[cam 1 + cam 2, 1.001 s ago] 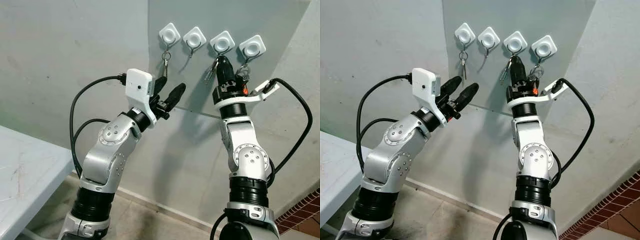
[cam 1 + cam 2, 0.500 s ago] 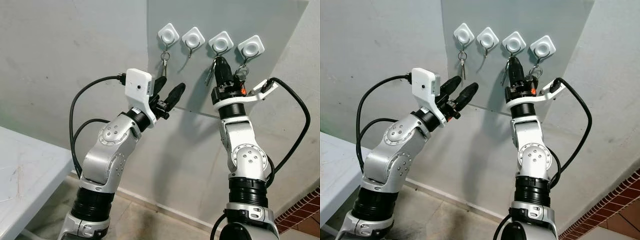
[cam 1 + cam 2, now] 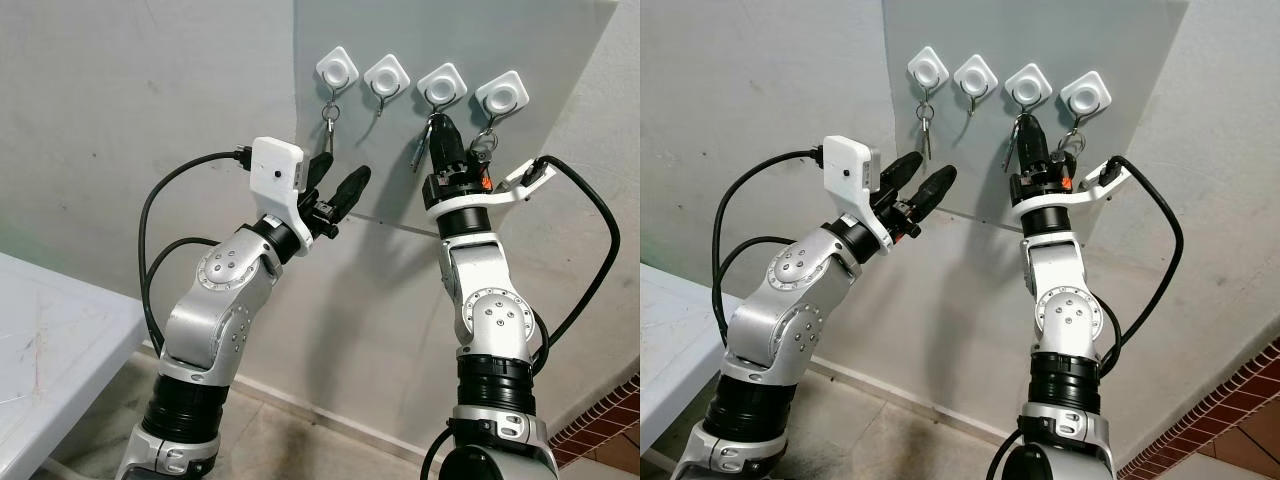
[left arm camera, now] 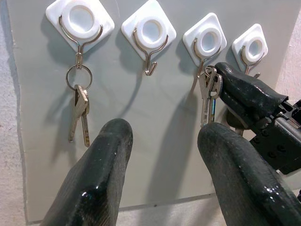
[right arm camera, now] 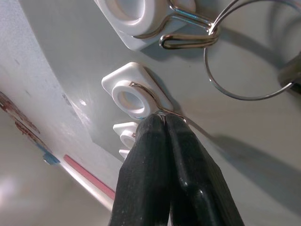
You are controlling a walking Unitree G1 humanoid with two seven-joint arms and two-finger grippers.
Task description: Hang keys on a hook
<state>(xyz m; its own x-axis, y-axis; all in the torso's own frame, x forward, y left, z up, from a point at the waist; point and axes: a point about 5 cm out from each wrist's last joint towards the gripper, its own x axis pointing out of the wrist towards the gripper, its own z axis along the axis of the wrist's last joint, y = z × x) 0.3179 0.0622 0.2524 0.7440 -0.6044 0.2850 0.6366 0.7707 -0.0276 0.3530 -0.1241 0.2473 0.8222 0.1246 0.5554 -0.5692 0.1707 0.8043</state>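
Note:
Four white hooks sit in a row on a grey wall panel [image 3: 520,40]. A bunch of keys [image 3: 328,125] hangs from the leftmost hook [image 3: 339,68]. The second hook [image 3: 387,73] is bare. My right gripper [image 3: 442,124] is raised to the third hook [image 3: 443,83], shut on the ring of a key bunch [image 4: 206,96] right at the hook's wire [image 5: 155,101]; the keys dangle beside its fingers [image 4: 244,89]. My left gripper [image 3: 338,178] is open and holds nothing, below the leftmost hook and clear of the panel.
The fourth hook [image 3: 503,95] carries a ring with keys [image 3: 483,145], close to my right wrist and its black cable [image 3: 600,250]. A pale table [image 3: 40,350] stands at the lower left. Red brick floor [image 3: 605,425] shows at the lower right.

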